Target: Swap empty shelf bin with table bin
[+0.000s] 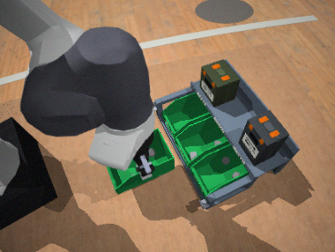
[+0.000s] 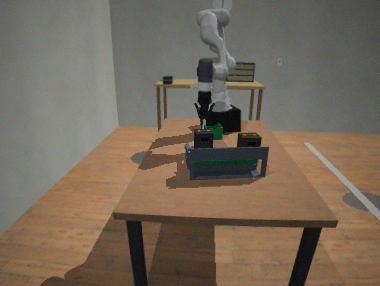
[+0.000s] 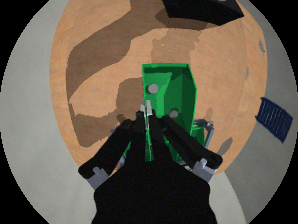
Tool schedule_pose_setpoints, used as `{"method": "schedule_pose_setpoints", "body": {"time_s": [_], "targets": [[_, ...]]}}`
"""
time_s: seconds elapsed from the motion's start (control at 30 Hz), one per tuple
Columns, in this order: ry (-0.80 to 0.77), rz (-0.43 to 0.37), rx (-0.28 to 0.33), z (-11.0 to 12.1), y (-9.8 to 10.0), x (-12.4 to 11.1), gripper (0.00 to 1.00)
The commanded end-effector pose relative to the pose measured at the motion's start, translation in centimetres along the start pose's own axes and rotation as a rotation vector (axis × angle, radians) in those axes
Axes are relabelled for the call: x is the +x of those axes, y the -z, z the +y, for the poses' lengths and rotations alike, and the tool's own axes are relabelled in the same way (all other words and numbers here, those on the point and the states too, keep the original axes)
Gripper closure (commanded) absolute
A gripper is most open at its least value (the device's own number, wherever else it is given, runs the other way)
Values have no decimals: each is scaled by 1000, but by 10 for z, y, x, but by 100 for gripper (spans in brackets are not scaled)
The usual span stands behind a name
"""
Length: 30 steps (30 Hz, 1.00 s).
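A green open bin with small grey parts in it is just left of the grey-blue shelf (image 1: pixel 225 141), at or just above the table top. My gripper (image 1: pixel 145 169) is shut on this bin's thin wall near the middle of its long side. The wrist view shows the fingers (image 3: pixel 148 119) pinched on the green wall, with the bin (image 3: pixel 169 108) below them and two grey parts inside. The shelf holds three green bins. The far one (image 1: pixel 185 109) looks empty. The middle one (image 1: pixel 200 137) and the near one (image 1: pixel 222 169) hold grey parts. In the exterior view the held bin (image 2: pixel 216 131) shows behind the shelf.
Two dark boxes with orange marks (image 1: pixel 219 83) (image 1: pixel 263 138) stand on the shelf's top board. The robot's black base (image 1: pixel 19 176) is at the left. The arm's bulk hides the table behind the held bin.
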State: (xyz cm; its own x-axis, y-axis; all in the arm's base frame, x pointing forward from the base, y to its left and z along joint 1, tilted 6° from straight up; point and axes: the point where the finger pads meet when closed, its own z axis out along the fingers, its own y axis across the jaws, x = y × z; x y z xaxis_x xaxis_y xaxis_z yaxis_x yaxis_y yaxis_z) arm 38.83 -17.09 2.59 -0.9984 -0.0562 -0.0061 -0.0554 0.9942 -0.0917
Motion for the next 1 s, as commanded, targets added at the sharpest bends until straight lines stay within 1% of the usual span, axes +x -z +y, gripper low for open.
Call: {"method": "schedule_pose_setpoints", "body": {"time_s": [0.0,0.23,0.97], "targets": [[-32,-7,7,-1,2,-4,100],[-32,-7,7,-2,2,-7,100],[-32,-7,7,-2,0,-7,100]]}}
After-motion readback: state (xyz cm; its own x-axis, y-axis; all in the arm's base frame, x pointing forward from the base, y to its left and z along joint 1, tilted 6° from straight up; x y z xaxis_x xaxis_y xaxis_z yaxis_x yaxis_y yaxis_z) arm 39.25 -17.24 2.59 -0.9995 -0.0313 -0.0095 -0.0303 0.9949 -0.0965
